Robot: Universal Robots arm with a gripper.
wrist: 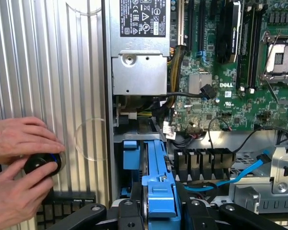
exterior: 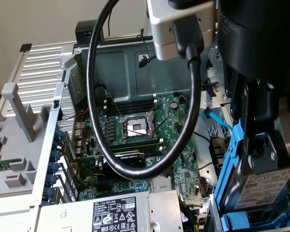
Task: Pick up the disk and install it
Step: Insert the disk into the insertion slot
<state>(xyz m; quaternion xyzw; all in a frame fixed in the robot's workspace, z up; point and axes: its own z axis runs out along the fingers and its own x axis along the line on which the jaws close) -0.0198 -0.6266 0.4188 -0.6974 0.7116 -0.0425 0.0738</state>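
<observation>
**A:** Exterior view first. Where is the disk?

**B:** The disk (exterior: 268, 187) stands on edge low at the exterior view's right. Its white label faces the camera and the blue carrier frames it. The gripper (exterior: 261, 145) is pinched onto it from above, with black fingers over the upper part. The power supply (exterior: 111, 212) is near it, and the motherboard (exterior: 150, 130) lies further to the exterior view's left.

**A:** How will it handle?

**B:** I'd judge it stiff and rather heavy for its size, since the body is metal and has no give. The plastic carrier looks smoother and likelier to slip or flex, and a drive won't forgive a knock. Taking it by the carrier's edges, clear of the label face, seems the sound hold.

**A:** And the surroundings there?

**B:** It's an open computer case, crowded, with a pale wall behind. A thick black cable (exterior: 101, 96) loops over the board.

**A:** Now the wrist view.

**B:** This one looks along the disk's (wrist: 158, 163) blue edge, with the gripper (wrist: 161, 213) clamped on either side of it. A blue data cable (wrist: 249, 167) runs near it. A person's hands (wrist: 19, 141) rest against a ribbed silver panel (wrist: 48, 72) and close round a small black round object (wrist: 41, 165), well apart from the disk.

**A:** Is there room to work?

**B:** I'd call it tight, with metal walls and wiring close around the carrier.
</observation>
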